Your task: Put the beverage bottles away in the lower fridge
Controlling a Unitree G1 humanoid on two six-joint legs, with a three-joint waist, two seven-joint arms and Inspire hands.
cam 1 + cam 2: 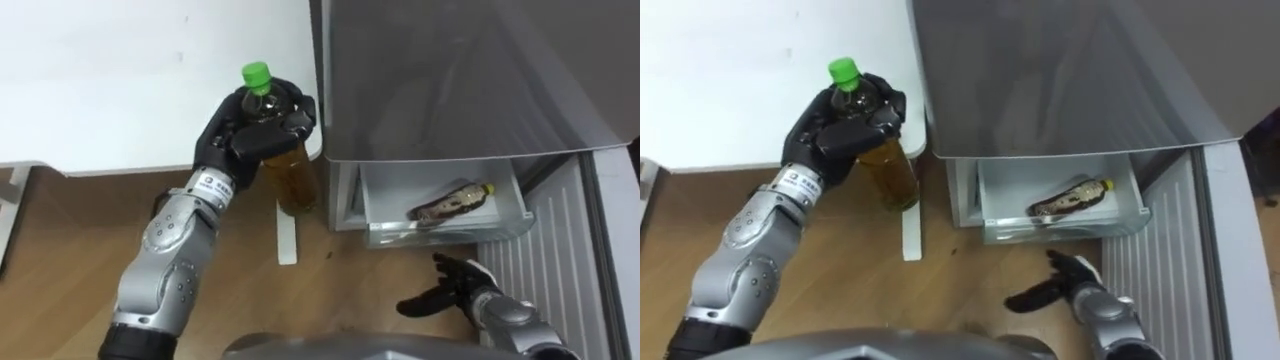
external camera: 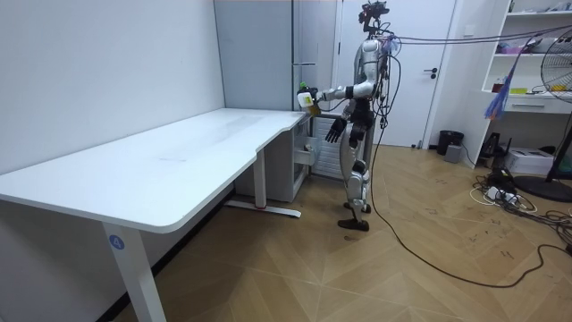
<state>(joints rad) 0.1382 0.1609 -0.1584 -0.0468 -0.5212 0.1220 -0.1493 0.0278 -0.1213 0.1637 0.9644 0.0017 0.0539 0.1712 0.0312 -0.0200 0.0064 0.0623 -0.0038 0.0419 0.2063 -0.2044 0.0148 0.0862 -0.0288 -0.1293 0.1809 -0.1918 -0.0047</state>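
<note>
My left hand [image 1: 250, 135] [image 1: 845, 135] is shut on a tea bottle [image 1: 283, 160] [image 1: 887, 160] with amber liquid and a green cap, held upright in the air beside the white table's corner, left of the fridge. A second, dark-labelled bottle [image 1: 450, 203] [image 1: 1068, 198] lies on its side in the open lower fridge drawer [image 1: 385, 215] [image 1: 998, 215]. My right hand [image 1: 455, 285] [image 1: 1065, 282] hangs low in front of the drawer, fingers relaxed and holding nothing. In the room view I stand at the fridge [image 2: 268, 54] by the table's far end, bottle [image 2: 306, 97] raised.
The white table [image 1: 140, 80] [image 2: 170, 161] spreads to my left, its white leg foot [image 1: 287, 235] on the wooden floor below the bottle. The grey fridge body [image 1: 470, 70] rises above the drawer, and its open door [image 1: 560, 250] stands at the right.
</note>
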